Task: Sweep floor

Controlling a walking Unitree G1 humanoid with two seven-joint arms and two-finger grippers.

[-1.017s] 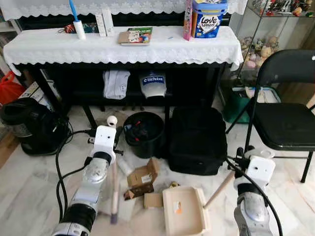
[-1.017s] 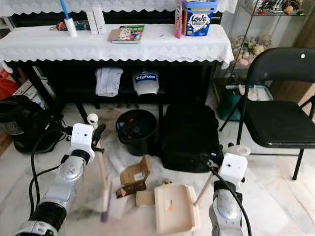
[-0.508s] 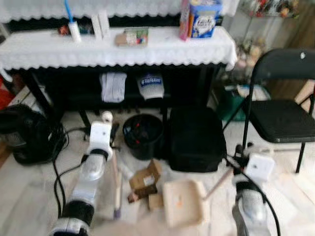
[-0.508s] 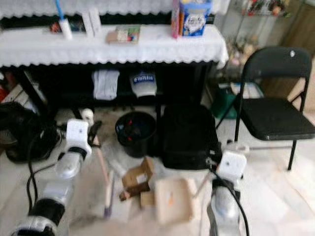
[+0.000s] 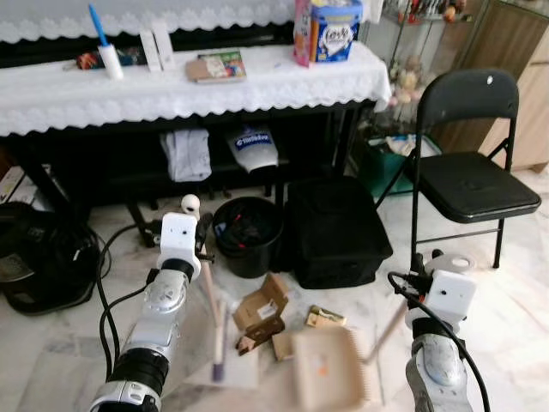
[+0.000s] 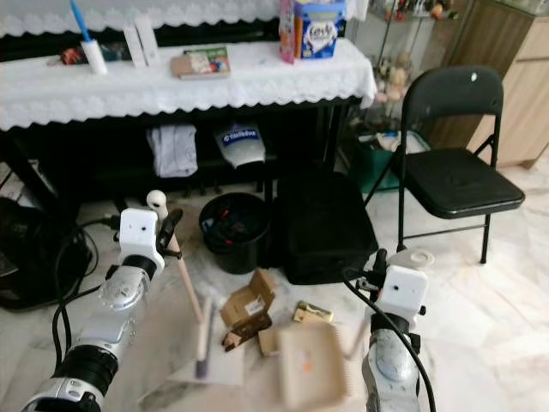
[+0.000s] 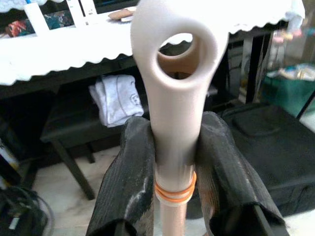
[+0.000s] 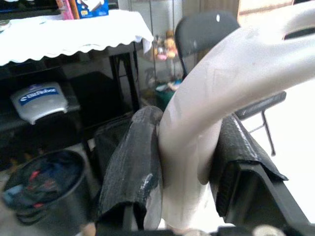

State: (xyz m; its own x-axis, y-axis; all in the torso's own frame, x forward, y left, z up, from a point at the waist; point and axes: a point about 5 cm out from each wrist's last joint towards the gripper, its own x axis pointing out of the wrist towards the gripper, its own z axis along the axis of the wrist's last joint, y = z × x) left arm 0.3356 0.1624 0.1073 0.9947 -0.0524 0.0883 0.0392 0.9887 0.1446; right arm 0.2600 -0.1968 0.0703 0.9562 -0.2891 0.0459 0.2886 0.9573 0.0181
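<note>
Left hand (image 7: 174,162) clamps broom (image 5: 212,313) handle, bristles on floor (image 5: 515,283) beside box (image 5: 261,311). Right hand (image 8: 189,167) grips dustpan (image 5: 330,371) handle, pan low near box.

Two silver arms with white wrist boxes, looping black cables and black-fingered left hand (image 7: 174,196).

The dustpan (image 5: 328,371) in the right gripper (image 8: 183,162) has slid right and now blurs, uncovering a small flat carton (image 5: 325,318), while the left gripper (image 7: 173,162) has swung its broom (image 5: 212,313) nearer the cardboard box (image 5: 262,311).
</note>
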